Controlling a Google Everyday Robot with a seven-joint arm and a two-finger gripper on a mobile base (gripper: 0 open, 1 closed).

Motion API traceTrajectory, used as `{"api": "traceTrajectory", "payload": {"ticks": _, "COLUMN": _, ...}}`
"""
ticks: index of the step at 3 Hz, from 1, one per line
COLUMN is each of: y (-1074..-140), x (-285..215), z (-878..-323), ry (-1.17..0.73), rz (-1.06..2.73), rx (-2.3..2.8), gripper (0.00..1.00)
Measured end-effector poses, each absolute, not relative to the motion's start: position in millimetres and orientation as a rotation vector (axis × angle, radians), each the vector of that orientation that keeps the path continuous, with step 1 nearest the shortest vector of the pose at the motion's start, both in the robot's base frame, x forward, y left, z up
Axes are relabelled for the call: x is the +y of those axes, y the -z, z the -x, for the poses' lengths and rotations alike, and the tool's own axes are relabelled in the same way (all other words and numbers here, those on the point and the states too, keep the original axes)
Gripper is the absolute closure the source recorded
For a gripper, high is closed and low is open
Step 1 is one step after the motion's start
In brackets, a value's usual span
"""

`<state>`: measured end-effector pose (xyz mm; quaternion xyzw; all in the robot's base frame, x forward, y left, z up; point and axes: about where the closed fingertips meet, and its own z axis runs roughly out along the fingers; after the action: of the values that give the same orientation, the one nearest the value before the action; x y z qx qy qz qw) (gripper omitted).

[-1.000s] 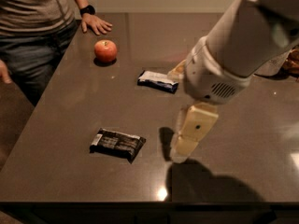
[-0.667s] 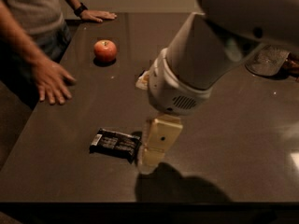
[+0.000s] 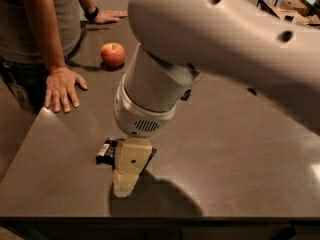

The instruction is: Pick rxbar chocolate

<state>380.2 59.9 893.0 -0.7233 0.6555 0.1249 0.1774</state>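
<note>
Gripper (image 3: 125, 184) hangs over the black rxbar chocolate (image 3: 106, 152), hiding all but its white-striped end; whether it grips cannot be told.

One apple (image 3: 113, 54), one rxbar (image 3: 106, 152) by gripper (image 3: 125, 186)

We see a dark brown table (image 3: 240, 149) with a smooth, faintly glossy top. A red apple (image 3: 113, 54) sits on its far left part. A person (image 3: 47, 14) in a grey shirt stands at the table's left edge, cut off above the chest. Their near hand (image 3: 62, 86) lies flat on the tabletop, nearer the camera than the apple. Their far hand (image 3: 107, 17), with a black wristband (image 3: 91, 14), rests at the far edge. A wire basket (image 3: 285, 6) shows at the top right. The gripper (image 3: 126, 184) hangs low over the table's near left part.
</note>
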Motion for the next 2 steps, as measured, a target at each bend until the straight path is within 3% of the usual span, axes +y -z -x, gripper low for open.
{"api": "traceTrajectory", "payload": {"ticks": 2, "y": -845.5, "x": 63.2, "z": -400.4, "ry": -0.298, "rz": 2.050, "rx": 1.996, "gripper": 0.00}}
